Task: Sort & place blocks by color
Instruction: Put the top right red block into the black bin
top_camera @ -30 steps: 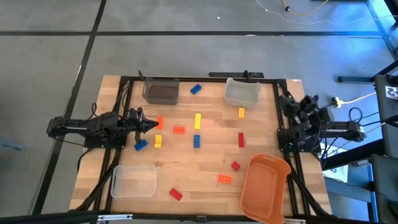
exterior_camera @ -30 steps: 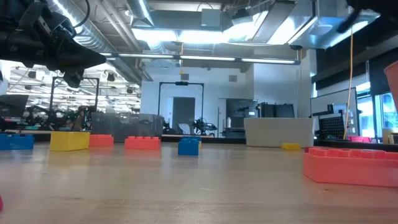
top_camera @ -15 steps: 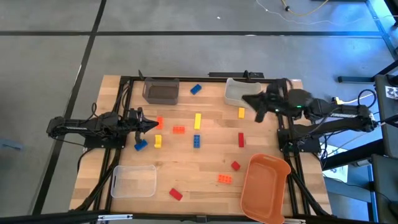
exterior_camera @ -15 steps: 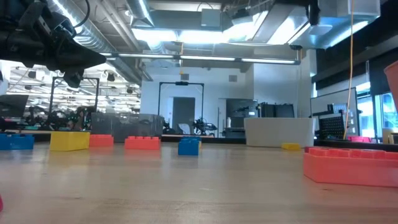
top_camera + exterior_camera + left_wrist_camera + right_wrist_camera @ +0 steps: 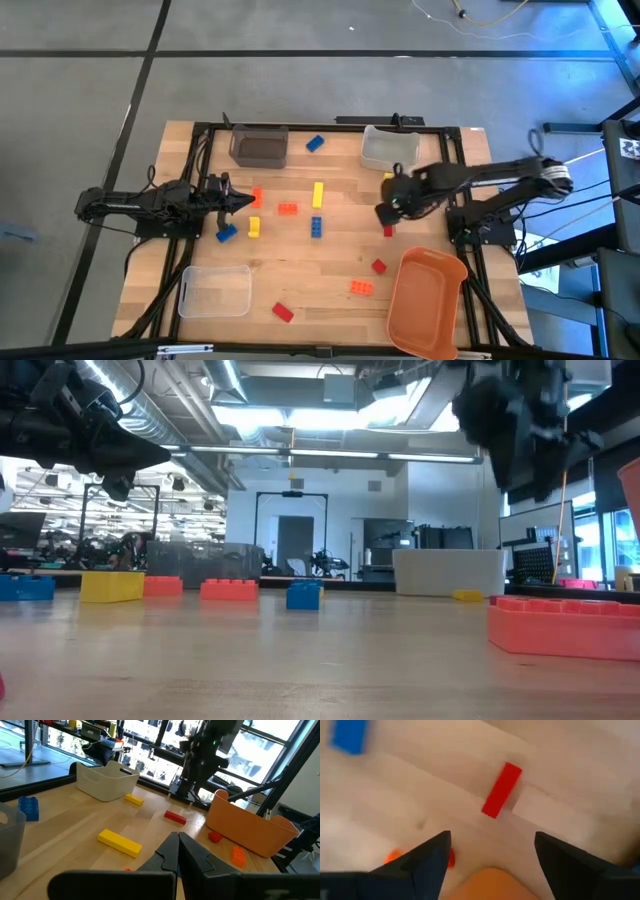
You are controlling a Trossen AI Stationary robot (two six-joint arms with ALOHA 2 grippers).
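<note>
Small studded blocks in red, orange, yellow and blue lie scattered flat on the wooden table [image 5: 340, 250]. My right gripper [image 5: 384, 213] hovers open over the table's right half. A red block [image 5: 502, 789] lies on the wood just ahead of its spread fingers [image 5: 432, 855], and in the high view the gripper partly covers that same red block [image 5: 388, 230]. My left gripper [image 5: 245, 203] waits shut at the left side, beside an orange block [image 5: 257, 197], a yellow block [image 5: 254, 227] and a blue block [image 5: 226, 233].
A dark bin [image 5: 259, 146] and a pale bin [image 5: 390, 148] stand at the far edge. A clear bin [image 5: 215, 290] sits near left and an orange bin [image 5: 428, 300] near right. More blocks lie mid-table: long yellow [image 5: 318, 193], blue [image 5: 316, 227], red [image 5: 379, 266], orange [image 5: 362, 287].
My right arm has swung from its place at the table's right edge out over the table. It passed by the pale bin, then came toward the near edge and down, and now hangs over the red block. No block has moved.
</note>
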